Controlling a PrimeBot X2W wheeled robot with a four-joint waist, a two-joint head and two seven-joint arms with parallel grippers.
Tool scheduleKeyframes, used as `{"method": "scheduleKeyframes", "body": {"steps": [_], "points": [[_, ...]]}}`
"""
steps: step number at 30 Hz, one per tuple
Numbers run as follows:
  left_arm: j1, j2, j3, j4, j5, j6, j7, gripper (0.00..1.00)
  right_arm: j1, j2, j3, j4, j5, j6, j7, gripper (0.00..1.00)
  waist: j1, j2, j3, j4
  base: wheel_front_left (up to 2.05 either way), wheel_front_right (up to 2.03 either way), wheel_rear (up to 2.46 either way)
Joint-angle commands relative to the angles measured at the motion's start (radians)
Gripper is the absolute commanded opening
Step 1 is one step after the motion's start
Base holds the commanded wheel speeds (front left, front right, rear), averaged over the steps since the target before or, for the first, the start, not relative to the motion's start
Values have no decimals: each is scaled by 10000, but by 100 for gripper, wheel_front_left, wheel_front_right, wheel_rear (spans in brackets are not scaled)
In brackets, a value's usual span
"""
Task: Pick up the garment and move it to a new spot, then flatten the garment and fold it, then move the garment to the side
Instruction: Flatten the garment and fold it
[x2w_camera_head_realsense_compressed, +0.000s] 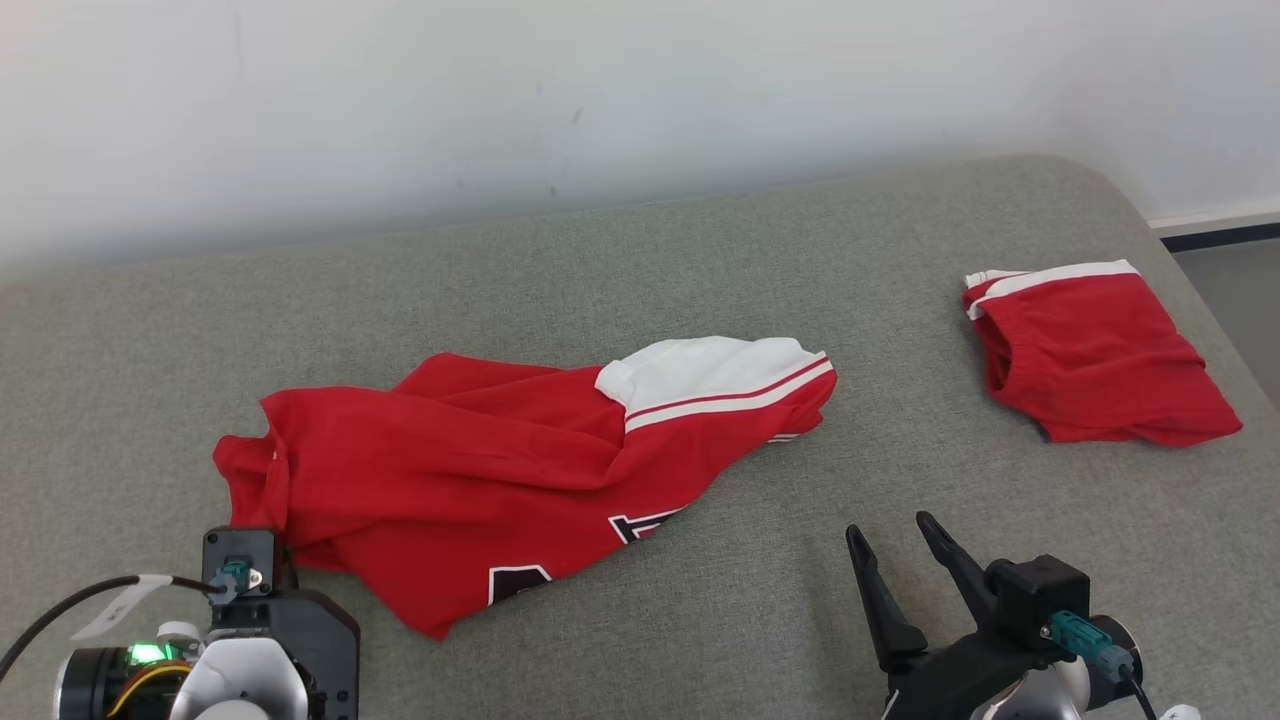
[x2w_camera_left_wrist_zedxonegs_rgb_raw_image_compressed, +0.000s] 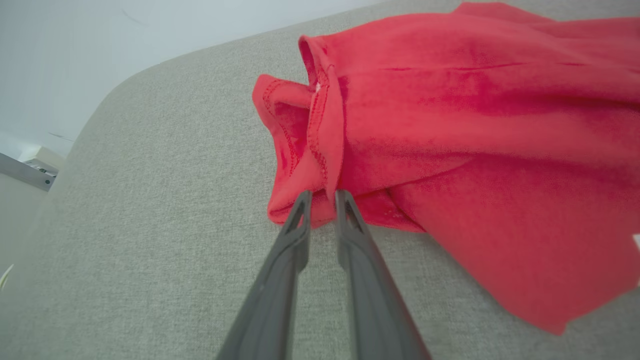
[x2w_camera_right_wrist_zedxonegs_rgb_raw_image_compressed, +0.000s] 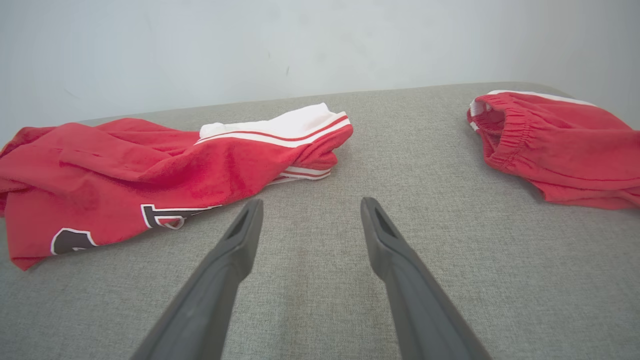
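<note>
Now: garment (x2w_camera_head_realsense_compressed: 470, 470) lies crumpled left-centre on grey surface (x2w_camera_head_realsense_compressed: 700, 250); left fingers (x2w_camera_left_wrist_zedxonegs_rgb_raw_image_compressed: 295, 235) are closing on its stitched hem (x2w_camera_left_wrist_zedxonegs_rgb_raw_image_compressed: 320, 125); right fingers (x2w_camera_right_wrist_zedxonegs_rgb_raw_image_compressed: 240, 250) spread, empty. Cloth looks soft, light, limp; hem likely firmest hold.

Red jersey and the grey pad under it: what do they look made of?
The red jersey looks like soft knit cloth, matte and slightly fuzzy; it drapes in loose folds and has stitched hems. Its white band, red-striped, looks like smoother trim. The grey pad is apparently woven upholstery fabric, matte, with a visible weave; its filling is hidden.
</note>
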Motion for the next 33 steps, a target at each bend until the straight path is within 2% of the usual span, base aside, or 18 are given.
{"method": "scheduleKeyframes", "body": {"steps": [1, 3, 4, 5, 6, 9, 13, 18, 20, 22, 28, 30, 33], "points": [[81, 25, 21, -10, -13, 8, -70, 23, -26, 19, -12, 9, -18, -26, -40, 100, 0, 0, 15, 16, 0, 0, 0], [117, -57, 42, -16, -93, 24, -58, 18, -46, 24, -32, 33, -19, -26, -34, 100, 0, 0, 25, 32, 0, 0, 0], [119, -87, 55, -18, -124, 41, -81, 11, -63, 29, -32, 44, -16, -26, -35, 100, 0, 0, 31, 37, 0, 0, 0], [132, -124, 88, -22, -204, 49, -123, 9, -78, 36, -28, 51, -11, -26, -40, 100, 0, 0, 32, 41, 0, 0, 0], [151, -150, 123, -25, -269, 36, -149, 0, -91, 41, -18, 57, -11, -26, -43, 100, 0, 0, 31, 42, 0, 0, 0], [242, -249, 306, -95, -555, -113, -374, 0, -117, 49, 2, 68, -27, -26, -51, 100, 0, 0, 32, 39, 0, 0, 0], [338, -500, 877, -238, -1409, -550, -937, 0, -57, 62, -35, 32, -62, -26, -47, 100, 0, 0, 27, 47, 0, 0, 0], [619, -819, 1955, -626, -2949, -1511, -1856, 0, -10, 50, -64, 31, -73, -26, -34, 100, 0, 0, -40, 22, 0, 0, 0], [727, -627, 2291, -842, -3216, -1827, -2129, 0, 25, 32, -99, 21, -64, -26, -32, 100, 0, 0, -74, 23, 0, 0, 0], [882, -724, 2622, -1215, -3716, -2174, -2285, 0, 77, 16, -134, 9, -51, -26, -26, 100, 0, 0, -111, 42, 0, 0, 0], [1830, -999, 3675, -2645, -5964, -3405, -2107, 0, 196, 27, -249, -36, -93, -26, 7, 100, 0, 0, -185, 101, 0, 0, 0], [2283, -955, 3967, -2995, -6536, -3588, -1924, 0, 210, 49, -266, -64, -99, -26, 18, 100, 0, 0, -198, 102, 0, 0, 0], [3064, -878, 4264, -3319, -7133, -3578, -1609, 0, 214, 57, -321, -89, -102, -26, 13, 100, 0, 0, -193, 119, 0, 0, 0]]}}
